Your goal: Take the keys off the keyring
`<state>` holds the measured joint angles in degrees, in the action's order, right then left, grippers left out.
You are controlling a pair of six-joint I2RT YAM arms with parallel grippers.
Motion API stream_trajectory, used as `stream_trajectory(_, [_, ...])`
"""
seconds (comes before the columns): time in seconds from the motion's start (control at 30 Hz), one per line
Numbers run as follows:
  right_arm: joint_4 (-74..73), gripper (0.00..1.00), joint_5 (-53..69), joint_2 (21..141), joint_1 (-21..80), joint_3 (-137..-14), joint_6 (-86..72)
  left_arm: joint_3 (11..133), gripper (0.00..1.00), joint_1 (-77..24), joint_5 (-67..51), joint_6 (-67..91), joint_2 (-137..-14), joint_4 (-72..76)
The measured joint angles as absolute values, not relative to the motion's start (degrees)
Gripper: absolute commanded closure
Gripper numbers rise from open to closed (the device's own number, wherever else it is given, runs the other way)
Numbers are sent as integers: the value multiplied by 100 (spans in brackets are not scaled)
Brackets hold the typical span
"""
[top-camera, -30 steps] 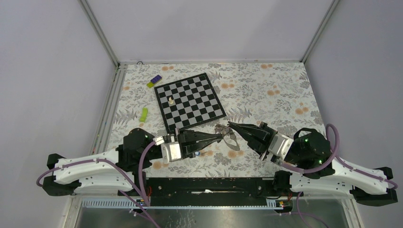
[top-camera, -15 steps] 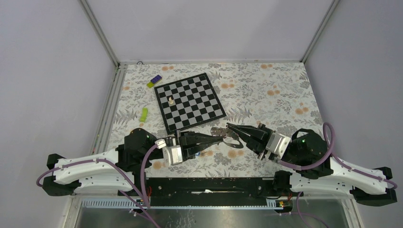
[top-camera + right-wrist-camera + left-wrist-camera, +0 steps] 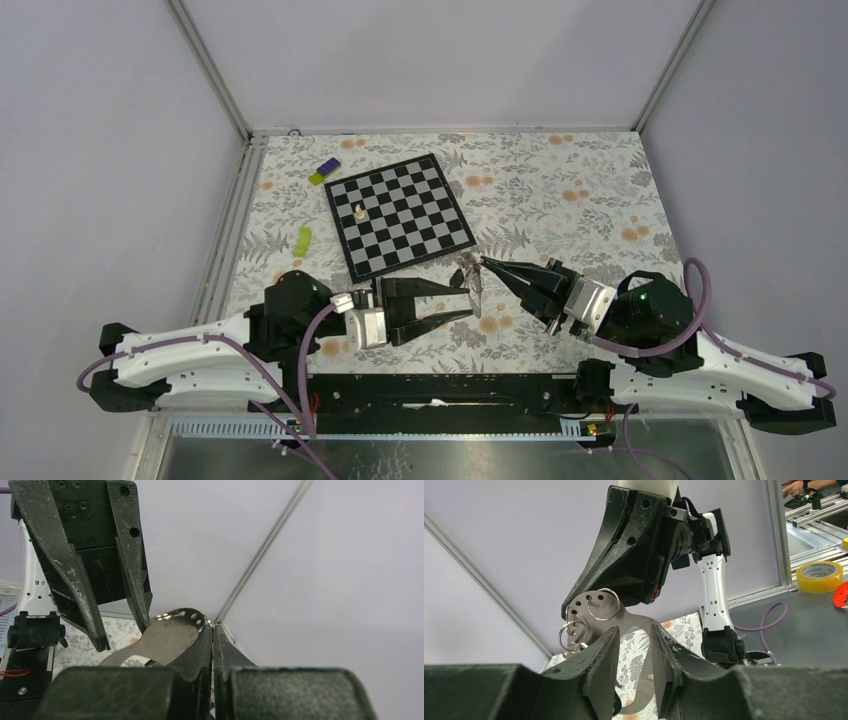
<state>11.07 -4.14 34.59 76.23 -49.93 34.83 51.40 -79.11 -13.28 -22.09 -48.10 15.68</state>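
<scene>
Right gripper (image 3: 487, 265) is pressed together on the flat silvery key holder, held off the table (image 3: 560, 190) at 5 o'clock from the chessboard (image 3: 400, 215). Wire rings are threaded through it. Left gripper (image 3: 466, 300) is spread around it.

The table (image 3: 560, 190) is covered by a grey floral cloth dotted with orange blooms. A chessboard (image 3: 400, 215) lies askew on it, left of the middle. A purple-and-yellow block (image 3: 325, 171) lies just beside the board's far left corner, and a green piece (image 3: 303, 239) lies near the table's left edge.
</scene>
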Motion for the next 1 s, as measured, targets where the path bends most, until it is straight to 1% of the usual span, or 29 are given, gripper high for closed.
stream_trajectory(0.57, [1142, 100, -294, 3288, 7618, -4971, 3592, 5096, 66, -7913, -875, -2115, -4705, 1765])
stream_trajectory(0.83, [1146, 100, -93, 3288, 7618, -4960, 3594, 5096, 70, -7913, -888, -2104, -4775, 1918])
stream_trajectory(1.0, [1146, 100, -58, 3293, 7618, -4960, 3597, 5096, 71, -7913, -1033, -2091, -4779, 1970])
